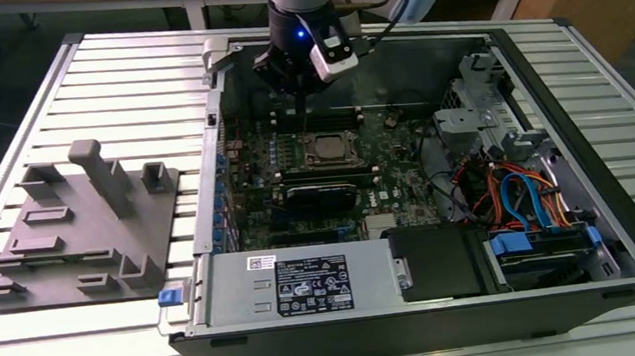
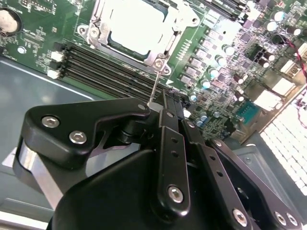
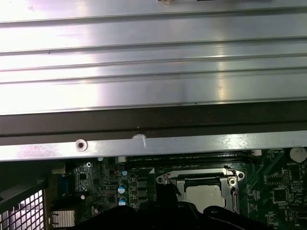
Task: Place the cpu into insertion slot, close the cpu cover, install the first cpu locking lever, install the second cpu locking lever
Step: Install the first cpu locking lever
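The insertion slot [image 1: 327, 149] sits in the green board inside the open computer case. The cpu [image 2: 136, 28] lies in it, its silver top showing through the window of the cpu cover [image 2: 160, 50], which lies flat over it. In the first wrist view the cpu [image 3: 206, 194] and the cpu cover [image 3: 230, 178] appear below the case wall. A thin wire locking lever [image 2: 155, 86] rises from the socket's corner up to my gripper [image 2: 165, 98]. The fingers look shut, with the lever's end at their tips. In the exterior view my gripper [image 1: 296, 89] hangs just behind the socket.
Long black memory slots [image 2: 96, 62] run beside the socket, under my gripper. The case's rear wall [image 3: 153, 143] is close by. A power supply [image 1: 304, 287], drive cage [image 1: 467, 117] and coloured cables [image 1: 526, 198] fill the case. A grey fixture [image 1: 80, 225] stands at the exterior view's left.
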You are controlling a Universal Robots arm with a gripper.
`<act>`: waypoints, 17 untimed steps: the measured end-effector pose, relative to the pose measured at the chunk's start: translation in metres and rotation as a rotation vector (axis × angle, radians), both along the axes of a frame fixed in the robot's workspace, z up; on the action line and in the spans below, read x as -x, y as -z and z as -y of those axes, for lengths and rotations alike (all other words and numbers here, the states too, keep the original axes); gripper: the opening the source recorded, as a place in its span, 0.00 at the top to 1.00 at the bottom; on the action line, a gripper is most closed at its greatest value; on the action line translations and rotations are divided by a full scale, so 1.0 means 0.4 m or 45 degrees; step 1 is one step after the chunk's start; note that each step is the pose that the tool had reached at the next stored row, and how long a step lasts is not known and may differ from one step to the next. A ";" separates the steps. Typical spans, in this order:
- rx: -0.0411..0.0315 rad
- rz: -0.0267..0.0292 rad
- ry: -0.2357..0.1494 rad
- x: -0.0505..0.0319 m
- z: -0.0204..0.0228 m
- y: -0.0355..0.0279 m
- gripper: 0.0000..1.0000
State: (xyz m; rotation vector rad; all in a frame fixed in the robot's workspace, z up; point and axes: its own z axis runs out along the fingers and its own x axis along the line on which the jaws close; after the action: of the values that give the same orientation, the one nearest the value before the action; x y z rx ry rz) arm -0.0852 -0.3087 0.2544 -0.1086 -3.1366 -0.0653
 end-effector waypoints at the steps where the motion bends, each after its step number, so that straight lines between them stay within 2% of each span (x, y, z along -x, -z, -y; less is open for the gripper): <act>1: 0.0000 0.0001 0.000 -0.003 0.000 0.000 0.89; 5: -0.0001 0.0001 0.000 -0.012 0.000 0.000 0.89; 13: -0.0002 0.0000 0.000 -0.013 0.000 0.001 0.89; 17: -0.0074 0.0002 0.001 -0.016 0.002 0.004 0.89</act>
State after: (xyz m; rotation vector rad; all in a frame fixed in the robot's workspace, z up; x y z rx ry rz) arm -0.0787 -0.3095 0.2528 -0.1099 -3.1364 -0.0745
